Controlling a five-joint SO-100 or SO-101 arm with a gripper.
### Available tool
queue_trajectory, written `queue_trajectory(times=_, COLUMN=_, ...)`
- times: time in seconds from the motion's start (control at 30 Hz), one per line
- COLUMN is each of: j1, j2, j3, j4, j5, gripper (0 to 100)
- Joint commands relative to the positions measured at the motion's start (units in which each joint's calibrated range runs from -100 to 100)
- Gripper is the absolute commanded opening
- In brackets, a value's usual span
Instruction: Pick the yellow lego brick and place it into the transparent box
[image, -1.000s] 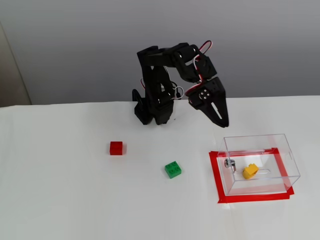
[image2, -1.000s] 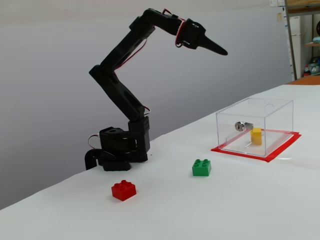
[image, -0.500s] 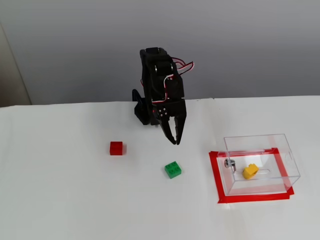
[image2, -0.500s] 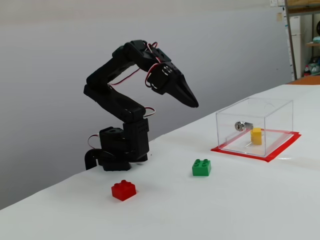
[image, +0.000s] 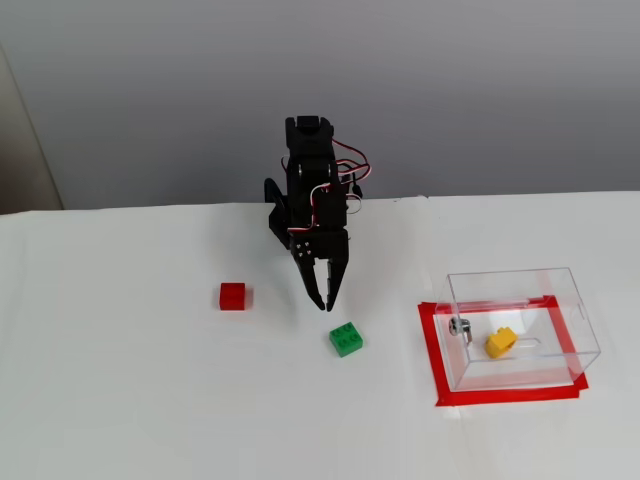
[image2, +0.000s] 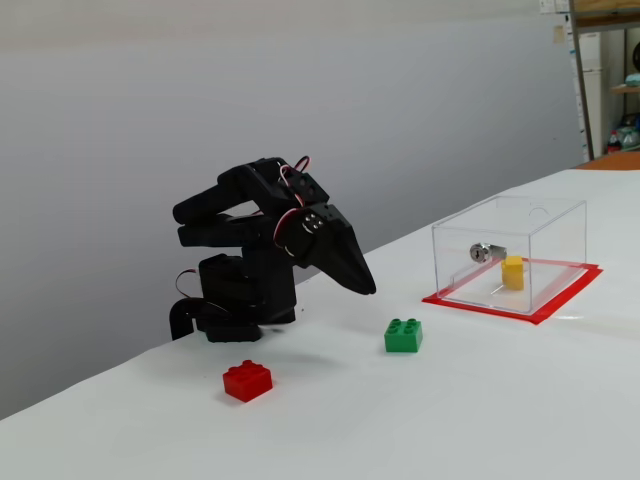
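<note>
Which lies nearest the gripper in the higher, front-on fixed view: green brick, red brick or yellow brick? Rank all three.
From the gripper:
1. green brick, just below-right of the tips.
2. red brick, off to the left.
3. yellow lego brick, far right, inside the transparent box.

Arm folded back and down from above the box (image: 520, 330). Gripper (image: 322, 303) now low, jaws together, just behind the green brick (image: 346, 339).
</note>
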Motion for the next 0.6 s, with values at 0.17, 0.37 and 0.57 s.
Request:
queue_trajectory(times=0.17, j1=0.7, j2=-5.2, j3=11.5, j4=-1.3, j5=0.2, gripper=1)
queue_trajectory(times=0.37, j1=0.2, j2=-5.2, j3=14.2, j4=-3.6, j5=0.3, gripper=1)
queue_trajectory(times=0.57, j1=-1.1, j2=-5.2, j3=14.3, j4=-4.1, j5=0.3, gripper=1)
